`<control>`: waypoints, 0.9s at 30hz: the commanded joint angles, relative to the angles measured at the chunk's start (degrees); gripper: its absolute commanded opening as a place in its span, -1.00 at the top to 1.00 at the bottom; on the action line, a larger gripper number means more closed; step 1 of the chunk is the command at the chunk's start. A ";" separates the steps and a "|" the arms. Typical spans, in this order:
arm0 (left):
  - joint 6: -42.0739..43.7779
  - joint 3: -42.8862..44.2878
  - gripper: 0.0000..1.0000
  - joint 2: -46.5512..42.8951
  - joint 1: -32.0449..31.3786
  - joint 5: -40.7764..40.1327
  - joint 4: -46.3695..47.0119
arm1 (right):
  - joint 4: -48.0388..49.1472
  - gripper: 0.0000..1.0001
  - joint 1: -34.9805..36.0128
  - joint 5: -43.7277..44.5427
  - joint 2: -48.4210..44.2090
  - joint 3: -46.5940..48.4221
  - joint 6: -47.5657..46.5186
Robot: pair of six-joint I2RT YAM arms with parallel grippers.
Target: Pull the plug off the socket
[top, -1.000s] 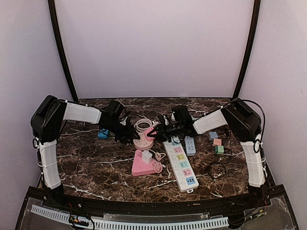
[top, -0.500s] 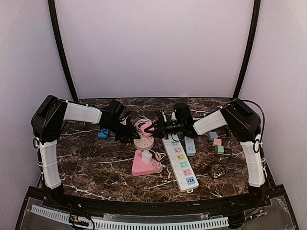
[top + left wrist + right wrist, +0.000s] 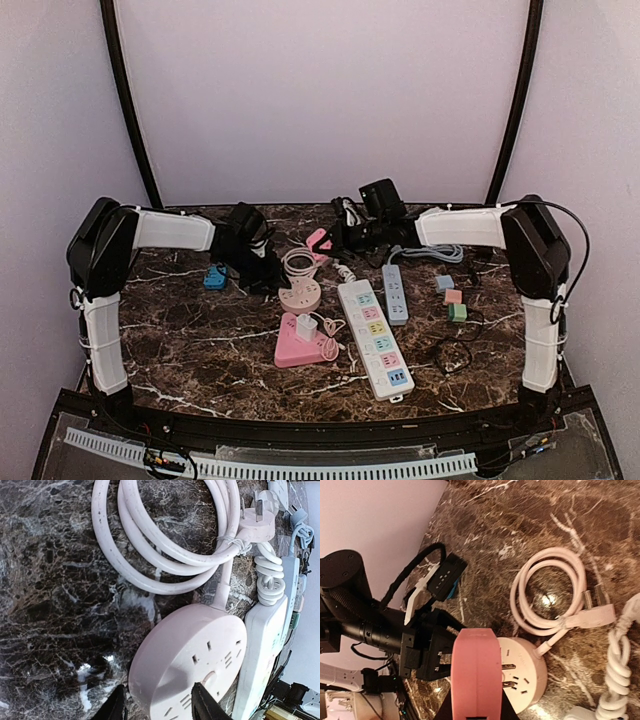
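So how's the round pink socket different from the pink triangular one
The round pink socket is a pale disc with no plug in it, and its cord is coiled behind it. The pink triangular socket is brighter, with a white plug seated on top. Both lie flat on the table.

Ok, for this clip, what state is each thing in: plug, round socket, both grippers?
Pink plastic plug: pulled free of the socket, prongs bare, lifted.
Round pale pink socket hub: flat on the marble table, slots empty, its white cord coiled.
Right gripper: shut on the plug.
Left gripper: part open at the hub's edge.
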 commanded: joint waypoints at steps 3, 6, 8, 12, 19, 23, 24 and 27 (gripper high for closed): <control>1.87 2.13 0.12 -5.44 -0.23 -1.70 -4.26 | -23.27 0.88 -0.44 24.14 -2.06 8.72 -15.49; 2.48 1.94 0.11 -6.92 -0.23 -2.24 -4.71 | -27.80 0.86 -1.04 31.44 -1.25 11.83 -18.38; 2.68 1.59 0.09 -7.62 -0.23 -2.39 -4.89 | -29.56 0.84 -1.94 35.47 -0.49 13.45 -19.85; 2.75 0.72 0.06 -8.74 -0.23 -2.44 -4.95 | -32.60 0.83 -5.05 42.14 1.81 17.11 -22.36; 3.11 0.06 0.03 -10.49 -0.23 -2.24 -5.42 | -35.10 0.80 -12.16 49.45 6.82 22.06 -26.74; 2.85 -0.46 0.03 -11.43 -0.23 -1.81 -5.25 | -35.18 0.74 -15.54 50.35 9.31 23.89 -28.83; 2.76 -0.68 0.03 -11.56 -0.23 -1.60 -5.04 | -35.60 0.74 -16.48 50.77 10.09 24.75 -29.39; 2.19 -1.13 0.03 -12.03 -0.23 -1.27 -4.56 | -37.41 0.74 -18.03 52.62 12.72 27.59 -30.87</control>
